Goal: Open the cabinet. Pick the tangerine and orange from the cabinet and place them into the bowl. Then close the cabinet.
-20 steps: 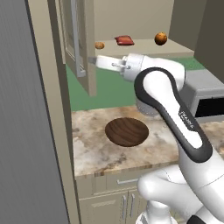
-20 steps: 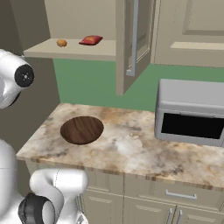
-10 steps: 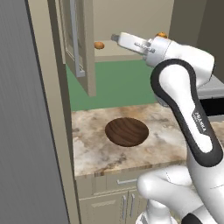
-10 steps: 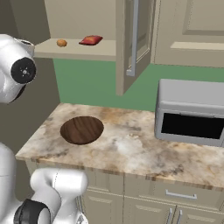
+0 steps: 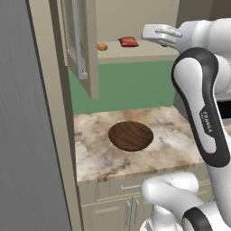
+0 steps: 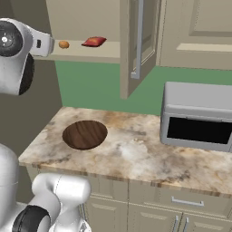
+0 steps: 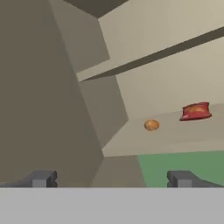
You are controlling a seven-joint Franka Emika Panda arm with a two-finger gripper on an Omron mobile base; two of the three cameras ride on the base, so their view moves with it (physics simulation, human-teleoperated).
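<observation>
The beige wall cabinet has its left door (image 5: pixel 82 43) swung open toward me; its right door (image 6: pixel 136 45) hangs out over the counter in the right base view. A small orange fruit, the tangerine (image 5: pixel 102 46) (image 6: pixel 64 44) (image 7: pixel 152 125), lies on the bottom shelf. The larger orange is hidden behind my arm and the right door. My gripper (image 5: pixel 147 32) (image 7: pixel 111 179) is open and empty at shelf height, short of the shelf front and to the right of the tangerine. The dark wooden bowl (image 5: pixel 131 135) (image 6: pixel 84 134) sits empty on the counter below.
A red packet (image 5: pixel 128 41) (image 6: pixel 94 42) (image 7: pixel 195 111) lies on the shelf next to the tangerine. A grey microwave (image 6: pixel 199 115) stands on the marble counter (image 6: pixel 136 154) at the right. A tall grey panel (image 5: pixel 27 135) closes off the left side.
My hand has risen from beside the open left door to shelf height and swung right. The fruits, the bowl and the doors have not moved.
</observation>
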